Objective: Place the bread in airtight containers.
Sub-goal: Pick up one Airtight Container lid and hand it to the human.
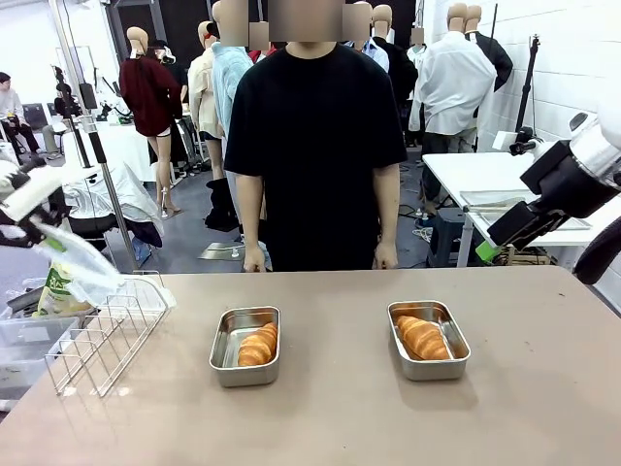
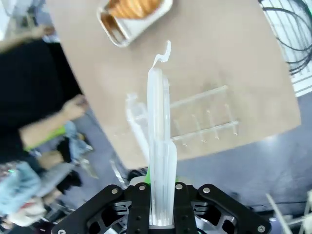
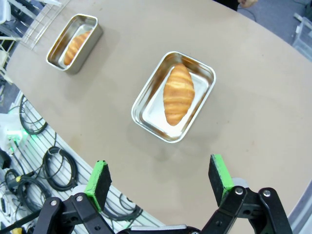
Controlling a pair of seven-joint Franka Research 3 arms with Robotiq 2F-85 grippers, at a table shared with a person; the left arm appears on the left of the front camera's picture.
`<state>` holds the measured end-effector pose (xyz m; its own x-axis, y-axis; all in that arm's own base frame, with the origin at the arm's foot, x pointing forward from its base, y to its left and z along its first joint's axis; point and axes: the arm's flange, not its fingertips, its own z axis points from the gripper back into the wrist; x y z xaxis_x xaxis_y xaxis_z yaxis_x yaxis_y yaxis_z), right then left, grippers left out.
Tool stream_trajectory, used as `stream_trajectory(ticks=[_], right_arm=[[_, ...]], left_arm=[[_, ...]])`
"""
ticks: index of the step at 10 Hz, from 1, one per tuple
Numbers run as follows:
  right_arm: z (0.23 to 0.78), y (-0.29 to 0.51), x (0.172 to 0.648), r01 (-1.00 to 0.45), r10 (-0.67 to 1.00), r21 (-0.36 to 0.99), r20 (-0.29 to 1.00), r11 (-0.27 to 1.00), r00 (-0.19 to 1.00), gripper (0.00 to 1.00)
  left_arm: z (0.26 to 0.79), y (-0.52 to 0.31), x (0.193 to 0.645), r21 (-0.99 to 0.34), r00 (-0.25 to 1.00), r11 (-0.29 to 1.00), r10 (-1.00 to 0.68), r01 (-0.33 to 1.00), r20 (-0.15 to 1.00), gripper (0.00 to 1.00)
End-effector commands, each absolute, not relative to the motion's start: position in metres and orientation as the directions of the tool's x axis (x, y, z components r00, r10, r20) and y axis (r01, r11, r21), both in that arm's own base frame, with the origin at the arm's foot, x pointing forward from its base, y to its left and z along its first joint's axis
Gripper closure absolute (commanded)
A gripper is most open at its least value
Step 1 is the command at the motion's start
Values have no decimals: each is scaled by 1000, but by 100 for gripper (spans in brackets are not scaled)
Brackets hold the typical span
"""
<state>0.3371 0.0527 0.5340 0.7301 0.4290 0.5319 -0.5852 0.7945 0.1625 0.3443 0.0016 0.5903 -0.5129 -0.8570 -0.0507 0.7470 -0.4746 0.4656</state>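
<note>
Two steel containers stand open on the tan table. The left container [image 1: 229, 342] holds a golden bread roll [image 1: 258, 346], and the right container [image 1: 453, 342] holds another roll [image 1: 422, 337]. At the far left, above the table's edge, my left gripper [image 1: 37, 231] is shut on a clear lid [image 1: 85, 260]. The left wrist view shows that lid [image 2: 159, 126] edge-on between the gripper's [image 2: 161, 197] fingers. My right gripper [image 3: 158, 178] hangs open and high to the right of the right container [image 3: 148, 105] and its bread [image 3: 178, 93]. In the front view the right gripper [image 1: 490, 249] is at the right edge.
A white wire rack [image 1: 107, 335] stands at the table's left end, with a green-and-yellow bag [image 1: 58, 286] behind it. A person in black stands at the far edge, hands [image 1: 254, 260] hanging at the table's rim. Cables [image 3: 53, 170] lie below the near edge.
</note>
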Motion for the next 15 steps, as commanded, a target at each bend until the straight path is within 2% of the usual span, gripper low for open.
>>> stream_trajectory(ticks=[1,4,6,8,10,12,13,15], right_arm=[[533,54,337,-587,425,175,533,790,731,0],[533,54,337,-587,425,175,533,790,731,0],[533,54,337,-587,425,175,533,790,731,0],[533,54,337,-587,425,175,533,790,731,0],[533,54,337,-587,425,175,533,790,731,0],[533,54,337,-587,425,175,533,790,731,0],[533,54,337,-587,425,175,533,790,731,0],[533,54,337,-587,425,175,533,790,731,0]], left_arm=[[598,-24,350,649,-658,-507,-753,567,-13,100],[611,-101,390,816,-718,-448,-694,366,-59,100],[607,-156,414,843,-747,-443,-660,304,-77,100],[597,-200,434,853,-746,-463,-650,239,-144,100],[590,-219,446,846,-745,-476,-650,241,-153,100],[596,-198,446,868,-713,-423,-690,259,-124,100],[588,-230,435,834,-729,-482,-668,268,-152,100],[588,-230,435,834,-729,-482,-668,268,-152,100]])
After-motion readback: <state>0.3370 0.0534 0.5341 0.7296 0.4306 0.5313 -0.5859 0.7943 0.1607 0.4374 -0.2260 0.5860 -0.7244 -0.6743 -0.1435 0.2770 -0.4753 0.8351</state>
